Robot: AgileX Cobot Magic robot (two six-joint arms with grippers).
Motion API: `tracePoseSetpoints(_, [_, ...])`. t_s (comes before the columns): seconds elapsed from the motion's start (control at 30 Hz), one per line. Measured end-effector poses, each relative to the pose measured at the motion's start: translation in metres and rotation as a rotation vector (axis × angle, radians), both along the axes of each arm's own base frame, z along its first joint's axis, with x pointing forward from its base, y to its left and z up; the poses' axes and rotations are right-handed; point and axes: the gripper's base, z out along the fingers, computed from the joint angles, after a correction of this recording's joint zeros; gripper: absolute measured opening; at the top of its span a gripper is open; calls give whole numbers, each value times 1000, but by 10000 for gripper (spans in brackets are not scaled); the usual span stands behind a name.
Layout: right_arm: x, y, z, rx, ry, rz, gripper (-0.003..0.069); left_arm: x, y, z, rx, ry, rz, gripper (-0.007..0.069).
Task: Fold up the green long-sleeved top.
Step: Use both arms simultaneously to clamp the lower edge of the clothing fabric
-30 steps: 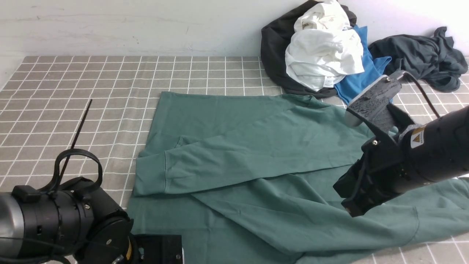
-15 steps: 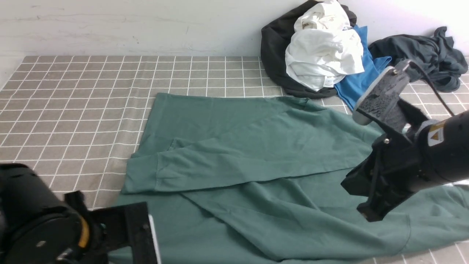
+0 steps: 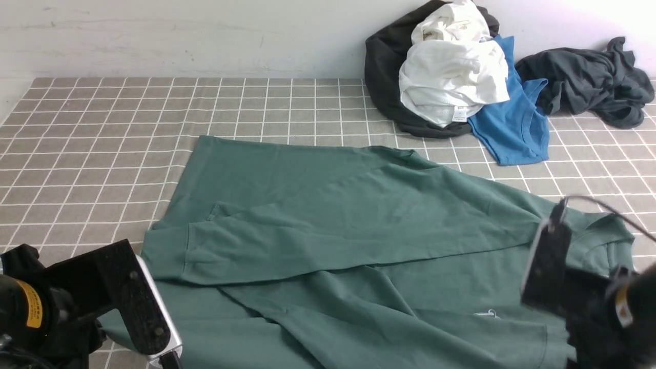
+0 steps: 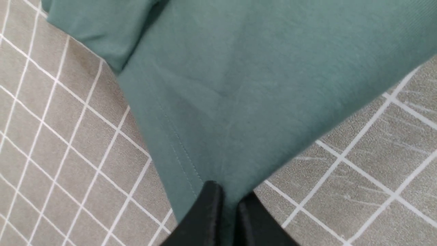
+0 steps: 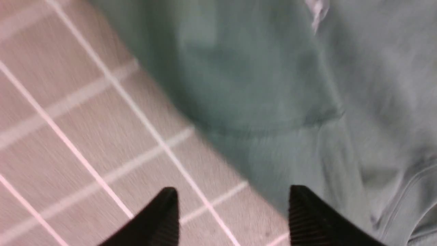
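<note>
Green long-sleeved top (image 3: 328, 220) lies on the checked tabletop (image 3: 102, 128), one sleeve (image 3: 307, 246) across its body, further folds outstanding; left tool (image 4: 228, 196) clamped on its hem, right tool (image 5: 232, 201) apart, empty.

white wall (image 3: 154, 36), grey checked tablecloth (image 3: 102, 113)

Top: the green top (image 3: 359, 225) lay spread on the checked cloth (image 3: 102, 128), one sleeve (image 3: 328, 241) folded across its body.
Left gripper (image 3: 154, 338): at the top's near left edge.
Right gripper (image 3: 548, 266): beside the collar (image 3: 605, 241).
Back pile: white garment (image 3: 451, 82), black garment (image 3: 384, 72), blue T-shirt (image 3: 512, 133), charcoal garment (image 3: 589, 77).
</note>
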Motion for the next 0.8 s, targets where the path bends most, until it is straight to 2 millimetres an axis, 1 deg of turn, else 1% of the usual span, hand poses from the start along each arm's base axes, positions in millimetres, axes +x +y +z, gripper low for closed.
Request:
tracePoseSetpoints(0.07, [-4, -5, -12, -40, -2, 28, 484, 0, 0, 0, -5, -4, 1, 13])
tracePoseSetpoints(0.1, [-5, -8, -21, -62, -43, 60, 505, 0, -1, 0, -15, -1, 6, 13])
tracePoseSetpoints(0.17, [-4, -10, -28, -59, -95, 75, 507, 0, -1, 0, -24, 3, 10, 13])
tracePoseSetpoints(0.23, [-3, -9, -35, -38, -151, 67, 484, 0, -2, 0, -34, 6, 13, 13])
tracePoseSetpoints(0.37, [3, -9, -43, -36, -196, 36, 363, -1, -3, -1, -50, 9, 31, 13])
tracePoseSetpoints(0.4, [3, -9, -44, -36, -195, 28, 347, -1, -3, 0, -52, 9, 35, 13])
tracePoseSetpoints(0.43, [4, -9, -46, -43, -200, 15, 267, -1, -3, 0, -65, 10, 61, 13])
tracePoseSetpoints(0.5, [5, -10, -46, -35, -206, -24, 138, 0, -3, 0, -87, 10, 109, 13])
tracePoseSetpoints(0.57, [4, -11, -44, -30, -209, -51, 63, 1, -4, 4, -113, 4, 158, 13])
tracePoseSetpoints(0.6, [4, -11, -44, -30, -210, -55, 55, 1, -4, 5, -119, 3, 170, 13])
tracePoseSetpoints(0.63, [4, -12, -40, -31, -216, -85, 15, 3, -4, 9, -142, 0, 215, 13])
tracePoseSetpoints(0.67, [5, -13, -36, -36, -221, -107, 3, 4, -3, 13, -156, -2, 249, 13])
tracePoseSetpoints(0.73, [9, -14, -25, -59, -226, -152, -1, 8, -1, 23, -191, -16, 324, 13])
tracePoseSetpoints(0.8, [17, -13, -12, -81, -241, -183, -1, 14, 2, 32, -233, -42, 393, 13])
